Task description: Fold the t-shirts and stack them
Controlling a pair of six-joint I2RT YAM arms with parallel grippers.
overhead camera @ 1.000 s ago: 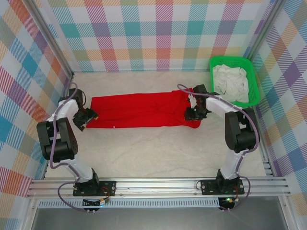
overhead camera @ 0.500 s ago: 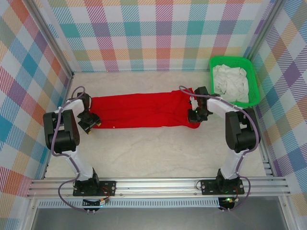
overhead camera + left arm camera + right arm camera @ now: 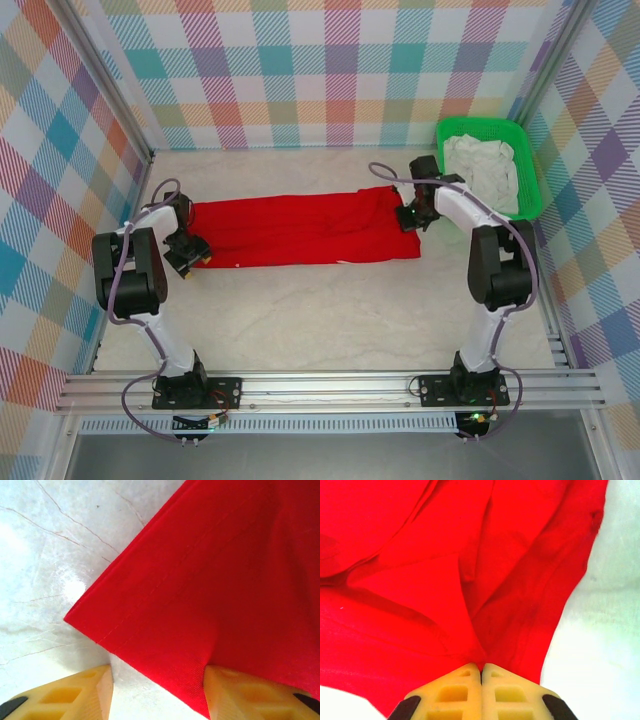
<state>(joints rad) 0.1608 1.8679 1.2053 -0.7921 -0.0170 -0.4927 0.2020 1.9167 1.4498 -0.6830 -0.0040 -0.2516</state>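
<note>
We list: t-shirt (image 3: 300, 230), plain bright red with matching red stitching; basket (image 3: 480, 124), vivid green; cloth (image 3: 478, 170) inside it, white; tabletop (image 3: 320, 310), off-white with thin dark veins; walls (image 3: 340, 70), pastel plaid of teal, pink, orange, yellow and purple; left gripper fingers (image 3: 75, 697), yellow-tan; arms (image 3: 125, 285), black and white.

Overhead plus two wrist close-ups.
Top camera looks down from the near edge of the desk (image 3: 300, 310); wrist cameras sit close over opposite ends of the red t-shirt (image 3: 300, 228).

Red t-shirt (image 3: 300, 228) and green basket (image 3: 481, 123) on table (image 3: 320, 310)
</note>
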